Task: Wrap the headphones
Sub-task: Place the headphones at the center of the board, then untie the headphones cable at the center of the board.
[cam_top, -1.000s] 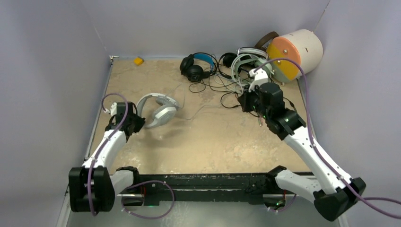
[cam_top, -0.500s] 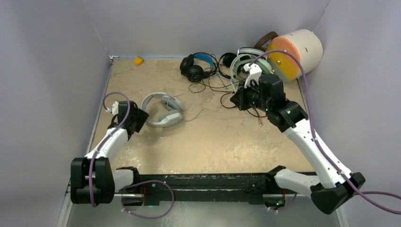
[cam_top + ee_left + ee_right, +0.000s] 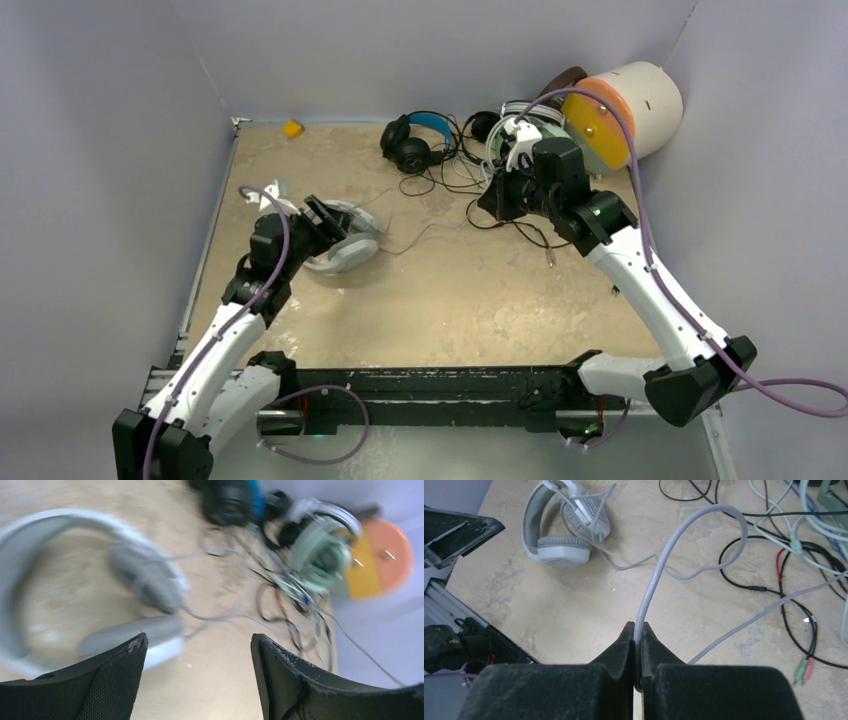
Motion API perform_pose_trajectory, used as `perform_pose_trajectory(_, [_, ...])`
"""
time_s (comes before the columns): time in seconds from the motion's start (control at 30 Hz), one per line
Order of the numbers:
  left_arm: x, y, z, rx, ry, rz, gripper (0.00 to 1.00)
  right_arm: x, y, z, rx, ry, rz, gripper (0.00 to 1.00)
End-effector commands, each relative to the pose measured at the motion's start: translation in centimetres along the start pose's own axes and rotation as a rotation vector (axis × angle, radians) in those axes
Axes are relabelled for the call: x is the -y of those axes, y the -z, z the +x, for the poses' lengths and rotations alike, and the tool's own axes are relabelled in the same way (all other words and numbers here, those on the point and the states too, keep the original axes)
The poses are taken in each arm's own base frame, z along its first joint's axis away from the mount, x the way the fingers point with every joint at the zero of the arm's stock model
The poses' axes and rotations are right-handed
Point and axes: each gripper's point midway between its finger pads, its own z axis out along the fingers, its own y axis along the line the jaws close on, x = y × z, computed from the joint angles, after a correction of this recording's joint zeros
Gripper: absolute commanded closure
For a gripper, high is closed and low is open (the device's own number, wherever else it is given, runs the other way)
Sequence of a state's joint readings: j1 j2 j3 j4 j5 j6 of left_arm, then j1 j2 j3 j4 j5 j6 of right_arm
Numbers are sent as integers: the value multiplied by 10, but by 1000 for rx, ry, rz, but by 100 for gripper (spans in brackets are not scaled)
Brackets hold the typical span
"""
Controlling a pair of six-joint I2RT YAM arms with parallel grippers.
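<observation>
Right claw [image 3: 637, 630]: jaws closed, pinching the thin grey cable [image 3: 659, 575], which rises from between the fingertips. The cable loops, then trails leftward over the sand-coloured bench [image 3: 450, 300] to the white-grey over-ear headset [image 3: 345, 240].

Left claw [image 3: 195, 645]: jaws spread wide with nothing between them. The headset lies flat just beyond its fingertips, near the bench's left edge. The wrist view is blurred, so contact cannot be told.

Bare bench runs from the headset and cable to the near edge.

Far side: black headset with blue headband [image 3: 410, 152] and mint-green headset [image 3: 320, 560] sit in tangled cables. They lie beside the cream cylinder with orange-and-yellow face [image 3: 640, 95] in the right corner. Small yellow block [image 3: 292, 128] sits at the far left edge.
</observation>
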State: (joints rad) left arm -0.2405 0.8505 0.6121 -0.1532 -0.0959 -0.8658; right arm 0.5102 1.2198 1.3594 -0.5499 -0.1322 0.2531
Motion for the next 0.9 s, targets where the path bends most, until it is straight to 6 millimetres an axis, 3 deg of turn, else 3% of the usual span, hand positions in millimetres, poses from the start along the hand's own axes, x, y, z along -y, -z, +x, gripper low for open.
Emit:
perform_pose_trajectory(0.0, [103,36,17,-23,-254,550,27,-22,7,-22,43,-36,-83,100])
perform_pose_trajectory(0.23, [168,66,100,4,-430,946,29,-42,8,-32,48,-68,-177,100])
perform_pose_trajectory(0.37, [198,75,131,104,-565,1102,30,-53,14,-38,51,-104,-223,100])
perform_pose_trajectory(0.57, [236,77,151,245,-663,1327,30,-68,23,-42,42,-121,-298,100])
perform_pose_trajectory(0.87, [291,27,146,431,-667,1306,28,-69,34,-41,50,-118,-300,100])
